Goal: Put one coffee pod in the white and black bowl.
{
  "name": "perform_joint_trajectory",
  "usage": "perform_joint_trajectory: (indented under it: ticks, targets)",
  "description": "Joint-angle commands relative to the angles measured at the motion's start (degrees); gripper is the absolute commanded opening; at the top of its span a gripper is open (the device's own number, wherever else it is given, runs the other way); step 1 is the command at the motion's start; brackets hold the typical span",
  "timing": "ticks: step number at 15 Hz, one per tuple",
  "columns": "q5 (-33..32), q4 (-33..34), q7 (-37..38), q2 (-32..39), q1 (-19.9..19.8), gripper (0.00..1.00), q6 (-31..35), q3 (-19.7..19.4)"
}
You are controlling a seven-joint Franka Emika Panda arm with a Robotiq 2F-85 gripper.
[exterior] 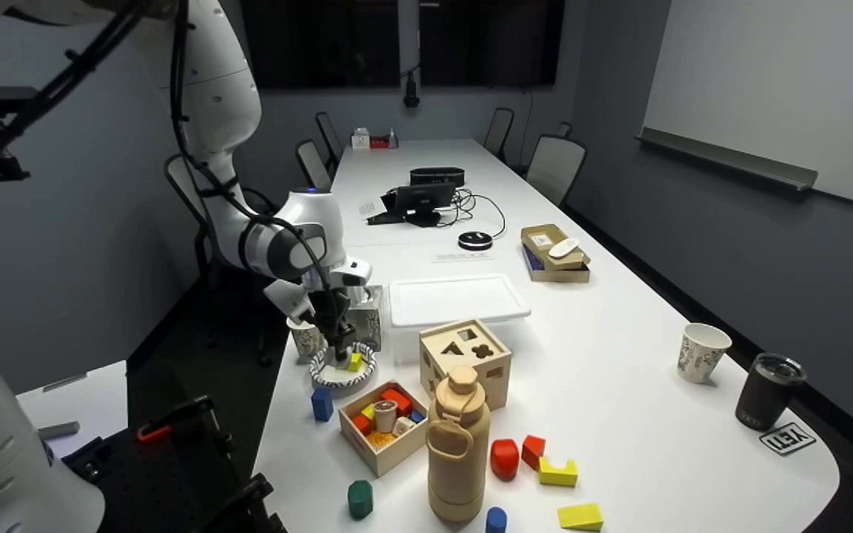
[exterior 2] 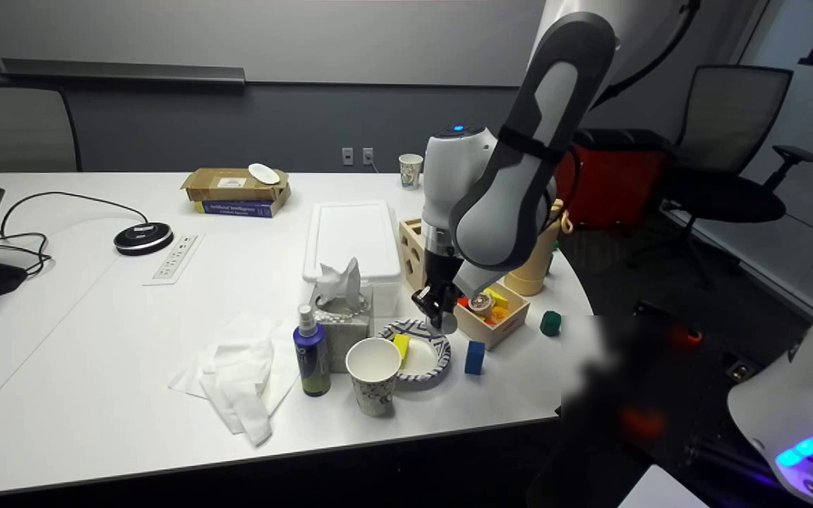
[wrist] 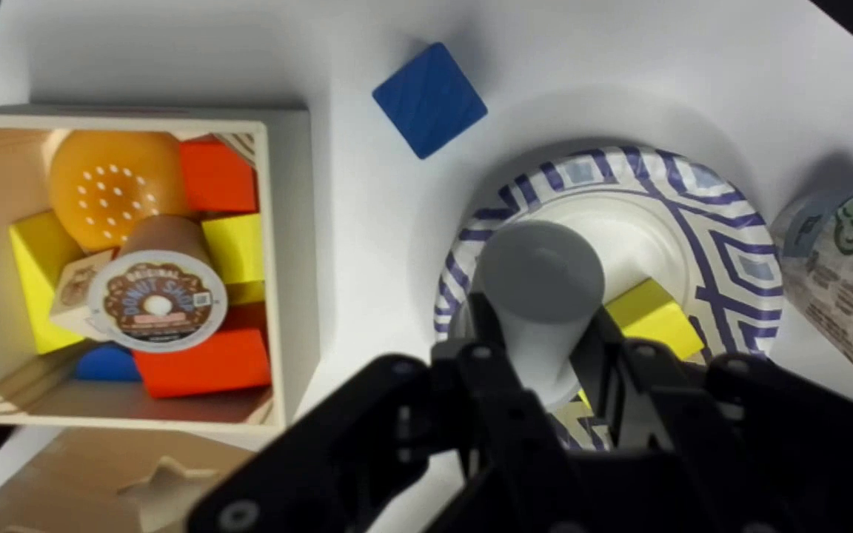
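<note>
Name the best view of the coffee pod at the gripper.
The wrist view: it shows the coffee pod large in the gripper, a round end facing the camera. Both exterior views show it only as a small greyish shape.

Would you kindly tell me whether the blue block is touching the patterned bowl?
Apart: in the wrist view, a strip of white tabletop shows plainly between the blue block and the patterned bowl.

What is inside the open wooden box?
The wrist view shows a coffee pod among red blocks, yellow blocks and a blue piece, plus a white-dotted orange piece and a small printed block. What lies beneath them is covered.
</note>
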Motion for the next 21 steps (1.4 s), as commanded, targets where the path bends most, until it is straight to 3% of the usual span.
perform_joint_trajectory:
  ticks: [1,6,12,21]
  targets:
    - [-0.68,4.11,0.65,3.69,1.98,0.07,0.62,-0.42]
    - [0.0,9.57,0.1,8.01,2.56,0.07,-0.9,0.48]
    - [2.4,15.27,-1.26,11.04,-1.24,0.07,-2.73,4.91]
    - [3.82,16.0,-1.21,11.04,-3.79,0.07,-6.12,6.99]
